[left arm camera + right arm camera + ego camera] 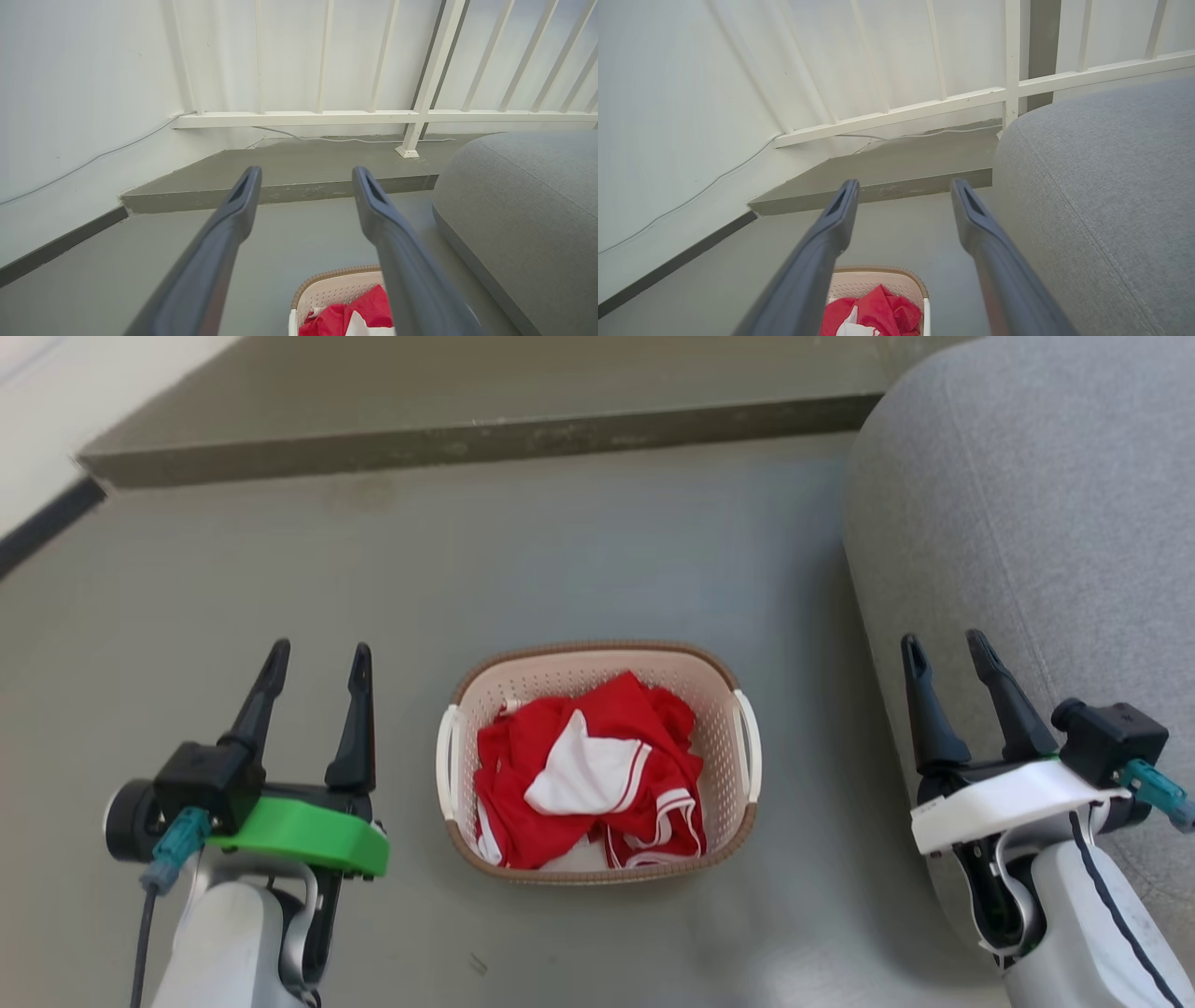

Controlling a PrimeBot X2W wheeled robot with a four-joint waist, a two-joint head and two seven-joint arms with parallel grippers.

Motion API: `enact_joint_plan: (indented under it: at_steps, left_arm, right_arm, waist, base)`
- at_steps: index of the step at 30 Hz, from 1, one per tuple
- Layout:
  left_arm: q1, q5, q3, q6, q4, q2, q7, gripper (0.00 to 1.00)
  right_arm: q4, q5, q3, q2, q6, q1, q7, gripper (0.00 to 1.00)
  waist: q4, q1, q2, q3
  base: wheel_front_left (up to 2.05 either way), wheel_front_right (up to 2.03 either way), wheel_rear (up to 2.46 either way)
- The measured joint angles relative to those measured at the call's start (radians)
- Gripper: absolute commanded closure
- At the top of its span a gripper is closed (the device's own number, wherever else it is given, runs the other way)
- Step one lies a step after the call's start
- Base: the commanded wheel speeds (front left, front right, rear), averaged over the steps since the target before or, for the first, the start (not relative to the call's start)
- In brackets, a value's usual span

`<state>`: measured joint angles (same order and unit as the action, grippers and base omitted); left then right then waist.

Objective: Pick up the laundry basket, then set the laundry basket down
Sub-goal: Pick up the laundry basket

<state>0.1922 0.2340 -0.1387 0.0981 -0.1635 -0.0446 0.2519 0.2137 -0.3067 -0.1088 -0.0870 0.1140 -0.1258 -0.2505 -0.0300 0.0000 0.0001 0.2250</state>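
The grey-green floor takes up most of the head view. A raised step of the same colour runs across its far side. In the left wrist view a white railing stands on that step against a pale wall. On the robot's right a big rounded piece of grey upholstered furniture sits on the floor.

The laundry basket stands upright on the floor, between the two arms and apart from both, a little way from the grey furniture. It is cream-white and perforated, with a brown woven-look rim and a white handle on each short side. It holds crumpled red clothing with white stripes along the edges. A white piece of fabric with a red stripe lies on top near the middle. The pile stays below the rim.

The left claw hangs over bare floor to the basket's left, its fingers spread and grasping nothing. The right claw is also released and empty. It is to the basket's right, in front of the edge of the grey furniture. Both point towards the step.
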Motion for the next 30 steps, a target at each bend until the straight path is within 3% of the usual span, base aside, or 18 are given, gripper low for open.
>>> enact_joint_plan:
  at_steps: [17,30]
  left_arm:
    - [0.139,0.004,-0.021,0.012,-0.032,0.005,0.000,0.00]
    - [0.253,0.018,-0.026,0.016,-0.168,0.008,0.000,0.00]
  right_arm:
    - [0.124,0.001,-0.008,0.017,0.000,-0.153,-0.004,0.00]
    - [0.244,0.001,-0.019,0.020,0.001,-0.299,-0.004,0.00]
  waist:
    - [-0.008,0.0001,0.0000,0.198]
    - [0.001,0.0001,0.0000,0.347]
  base:
    - [0.00,0.00,0.00]
    - [0.00,0.00,0.00]
